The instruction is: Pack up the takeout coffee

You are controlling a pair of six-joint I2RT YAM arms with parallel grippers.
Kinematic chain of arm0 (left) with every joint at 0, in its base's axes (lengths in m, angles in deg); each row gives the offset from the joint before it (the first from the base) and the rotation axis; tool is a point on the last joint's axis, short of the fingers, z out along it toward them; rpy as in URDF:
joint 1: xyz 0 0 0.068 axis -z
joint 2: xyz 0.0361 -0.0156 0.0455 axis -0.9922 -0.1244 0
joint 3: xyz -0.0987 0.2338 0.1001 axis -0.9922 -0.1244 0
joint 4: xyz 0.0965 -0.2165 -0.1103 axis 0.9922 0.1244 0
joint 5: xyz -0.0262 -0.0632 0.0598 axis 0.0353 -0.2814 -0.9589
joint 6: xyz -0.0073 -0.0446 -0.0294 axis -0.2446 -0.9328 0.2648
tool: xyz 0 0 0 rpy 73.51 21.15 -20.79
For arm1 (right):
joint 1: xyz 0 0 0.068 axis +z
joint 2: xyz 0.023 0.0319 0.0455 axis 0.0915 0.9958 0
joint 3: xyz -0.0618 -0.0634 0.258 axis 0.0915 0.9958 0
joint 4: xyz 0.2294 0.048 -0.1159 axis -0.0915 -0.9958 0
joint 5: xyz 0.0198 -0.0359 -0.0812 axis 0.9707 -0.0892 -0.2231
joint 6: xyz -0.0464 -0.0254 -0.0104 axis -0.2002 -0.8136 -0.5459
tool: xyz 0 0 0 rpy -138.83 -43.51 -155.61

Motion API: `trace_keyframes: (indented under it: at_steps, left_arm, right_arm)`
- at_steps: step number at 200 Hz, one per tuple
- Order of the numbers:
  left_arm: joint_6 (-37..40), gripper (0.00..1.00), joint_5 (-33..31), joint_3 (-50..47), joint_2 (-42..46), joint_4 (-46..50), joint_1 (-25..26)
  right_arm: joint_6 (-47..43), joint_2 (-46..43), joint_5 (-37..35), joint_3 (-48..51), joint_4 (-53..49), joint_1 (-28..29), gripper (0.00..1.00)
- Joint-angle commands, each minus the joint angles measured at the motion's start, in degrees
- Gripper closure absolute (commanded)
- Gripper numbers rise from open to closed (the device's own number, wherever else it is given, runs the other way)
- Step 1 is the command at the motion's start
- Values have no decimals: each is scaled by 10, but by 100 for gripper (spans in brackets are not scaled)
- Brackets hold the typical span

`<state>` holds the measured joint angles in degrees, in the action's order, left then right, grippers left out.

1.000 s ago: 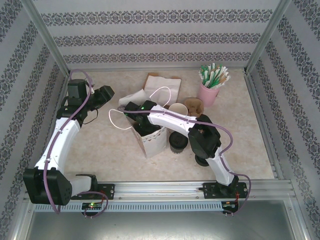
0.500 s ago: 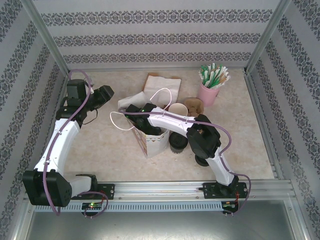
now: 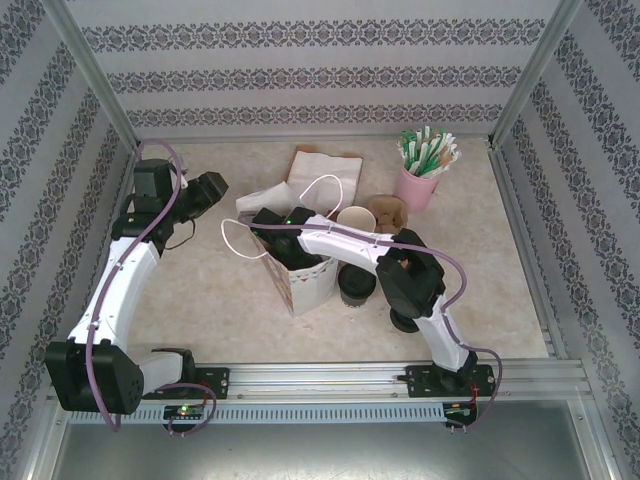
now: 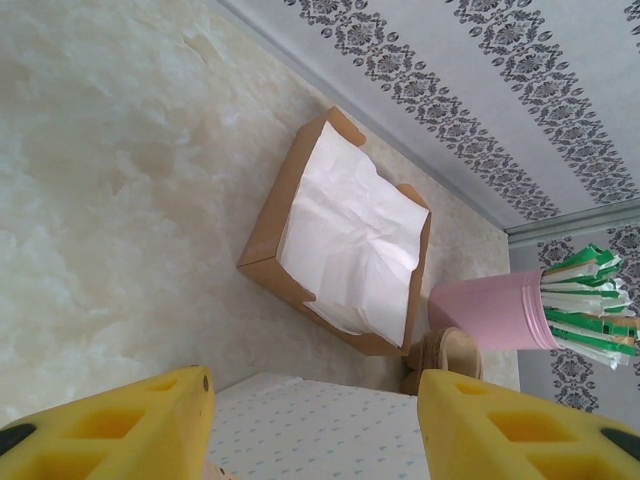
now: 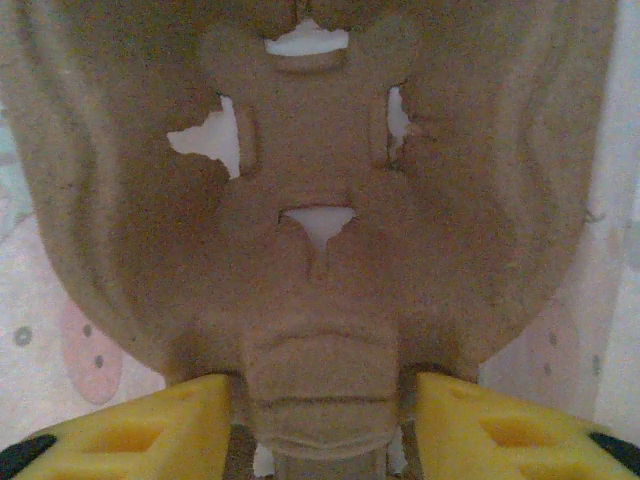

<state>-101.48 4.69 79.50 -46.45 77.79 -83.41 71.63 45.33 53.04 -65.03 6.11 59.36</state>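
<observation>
Both jaws parted: left gripper [image 4: 315, 382] empty, right gripper [image 5: 322, 388] straddles pulp carrier [image 5: 320, 150].

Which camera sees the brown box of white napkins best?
The left wrist view. There the shallow brown cardboard box of white paper napkins lies whole and close, its open top facing the camera. The top external view has it small and far off, at the back.

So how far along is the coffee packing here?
Done: pulp carrier sits in the bag. In hand: right claw straddles the carrier inside, jaws apart; left claw open, empty. Remaining: lidded coffee stands beside the bag, unpacked.
</observation>
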Motion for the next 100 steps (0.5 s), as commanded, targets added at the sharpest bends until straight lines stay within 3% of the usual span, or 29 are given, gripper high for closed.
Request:
trace_keyframes:
  at_steps: [1,100]
  left_arm:
    - [14,43,7,22,18,17,-7]
    - [23,42,8,25,25,33,-6]
  right_arm:
    - [12,-39,1,2,1,-2,44]
    - [4,-88,-31,-69,-56,11,28]
